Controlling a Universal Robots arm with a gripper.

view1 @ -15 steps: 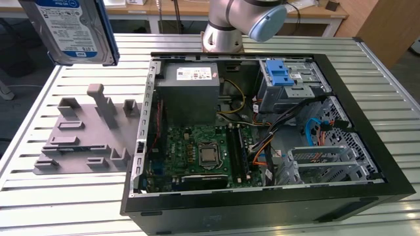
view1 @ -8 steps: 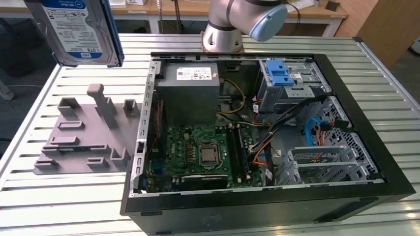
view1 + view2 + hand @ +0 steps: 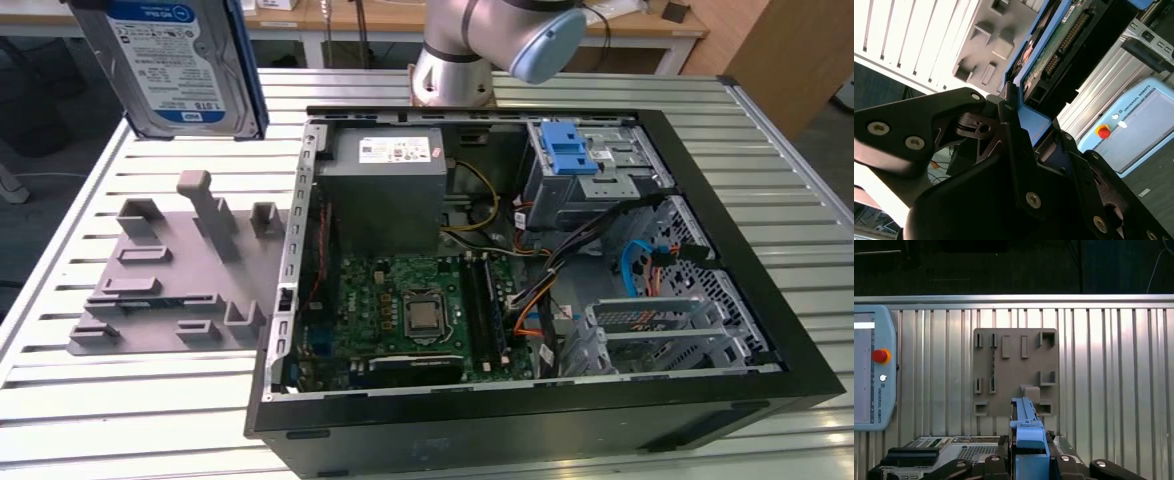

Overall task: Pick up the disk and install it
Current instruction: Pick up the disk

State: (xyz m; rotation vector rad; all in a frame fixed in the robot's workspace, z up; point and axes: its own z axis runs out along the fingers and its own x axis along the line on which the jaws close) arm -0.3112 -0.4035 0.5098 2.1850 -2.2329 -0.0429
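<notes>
- Disk (image 3: 180, 65) hangs upright in the air, long axis near vertical, label facing the exterior camera.
- It is above the grey fixture plate (image 3: 174, 270), to the exterior view's left of the open computer case (image 3: 747, 250).
- Silver body, blue-and-white label, blue side rails.
- Gripper (image 3: 1031, 127) fingers (image 3: 1009, 130) clamped on its blue-railed sides.

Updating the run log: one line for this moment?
gripper: shut on disk | disk: aloft above grey fixture | computer case: open, disk not installed

surface: pale slatted metal table (image 3: 134, 400) | back: wooden desk (image 3: 360, 18) | below: dark grey floor (image 3: 30, 240)
</notes>
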